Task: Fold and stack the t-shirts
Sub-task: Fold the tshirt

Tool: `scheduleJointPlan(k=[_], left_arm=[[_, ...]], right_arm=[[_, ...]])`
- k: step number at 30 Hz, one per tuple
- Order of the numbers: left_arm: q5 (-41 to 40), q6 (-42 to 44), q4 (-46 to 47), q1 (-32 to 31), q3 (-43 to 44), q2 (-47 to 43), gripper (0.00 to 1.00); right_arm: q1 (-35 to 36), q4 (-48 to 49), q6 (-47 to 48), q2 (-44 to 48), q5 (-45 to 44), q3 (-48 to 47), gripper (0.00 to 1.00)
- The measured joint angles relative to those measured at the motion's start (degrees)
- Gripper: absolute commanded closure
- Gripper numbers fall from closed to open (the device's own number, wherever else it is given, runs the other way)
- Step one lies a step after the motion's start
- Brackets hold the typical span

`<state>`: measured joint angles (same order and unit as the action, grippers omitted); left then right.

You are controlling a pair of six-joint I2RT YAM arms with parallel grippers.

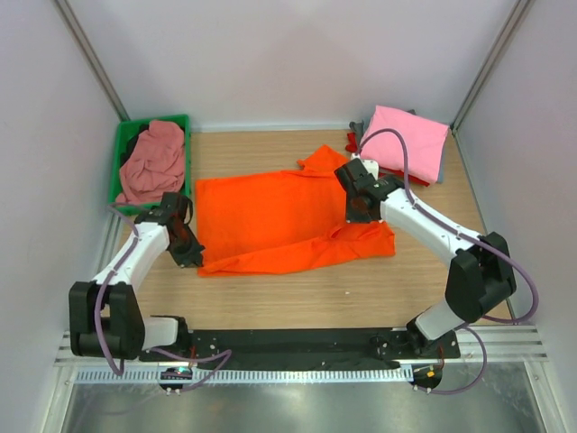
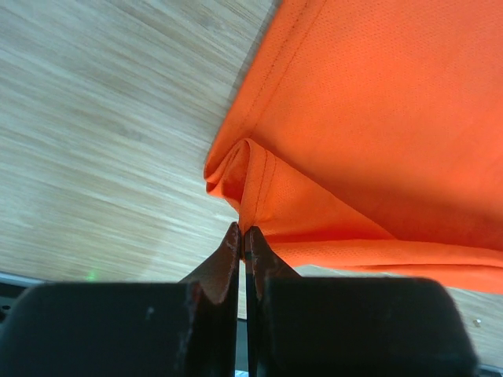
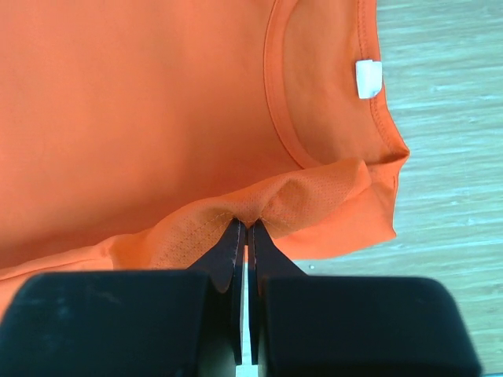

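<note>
Our left gripper point(image 2: 242, 229) has its two fingers pressed tight together, with only a hairline between them, and at their tips they pinch a small fold of hem on the orange t-shirt point(image 1: 288, 221), where the cloth bunches into a little roll just past the pinch. Our right gripper point(image 3: 245, 224) is closed the same way, its tips nipping a raised ridge of the same shirt just below the collar; the white neck label point(image 3: 368, 78) sits inside the neckline, up and to the right in that wrist view. From above, we see the shirt lying across the middle of the wooden table point(image 1: 315, 289), its long side running left to right, wrinkled along the near edge, with one sleeve poking out at the far edge. The left arm meets it at the near left corner, the right arm at the right end. At the far right corner a folded pink t-shirt point(image 1: 406, 140) tops a stack, a grey t-shirt point(image 1: 439, 170) showing beneath its right edge and a red t-shirt point(image 1: 352, 142) peeping out at its left. At the far left a green bin point(image 1: 122, 144) holds a crumpled dusty-pink t-shirt point(image 1: 155, 162)
</note>
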<state>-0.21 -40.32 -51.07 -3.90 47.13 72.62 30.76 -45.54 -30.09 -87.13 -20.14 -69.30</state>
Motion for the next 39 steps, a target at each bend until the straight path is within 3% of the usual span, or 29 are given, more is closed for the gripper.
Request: scheduleJointPlan(k=[17,30,33,34,36,37,39], left_arm=[[2.43,4.37,3.30,2.08,7.28,11.67,1.00],[2.43,6.29,3.93,3.67,10.23,18.95,0.88],[2.05,6.43,3.37,5.20,13.44,20.57,0.74],[1.68,6.40,2.75,5.66,15.54,21.62,0.52],[1.36,6.84,2.56,6.16,18.80,23.34,0.28],[1.25,6.97,2.36,6.32,20.48,24.26,0.14],[1.16,6.97,1.99,6.54,23.04,25.55,0.09]], right_arm=[[-1.38,0.09,3.26,-8.04,-4.37,-6.69,0.99],[-1.64,0.85,5.09,-16.63,-5.49,-9.03,0.99],[-2.08,0.61,5.84,-19.47,-5.75,-11.69,0.99],[-2.23,0.48,6.08,-20.68,-5.88,-13.22,0.99],[-2.54,0.02,6.45,-22.93,-6.29,-16.50,0.98],[-2.69,-0.28,6.67,-24.28,-6.56,-18.56,0.81],[-3.02,-1.29,7.30,-26.84,-6.95,-22.93,0.63]])
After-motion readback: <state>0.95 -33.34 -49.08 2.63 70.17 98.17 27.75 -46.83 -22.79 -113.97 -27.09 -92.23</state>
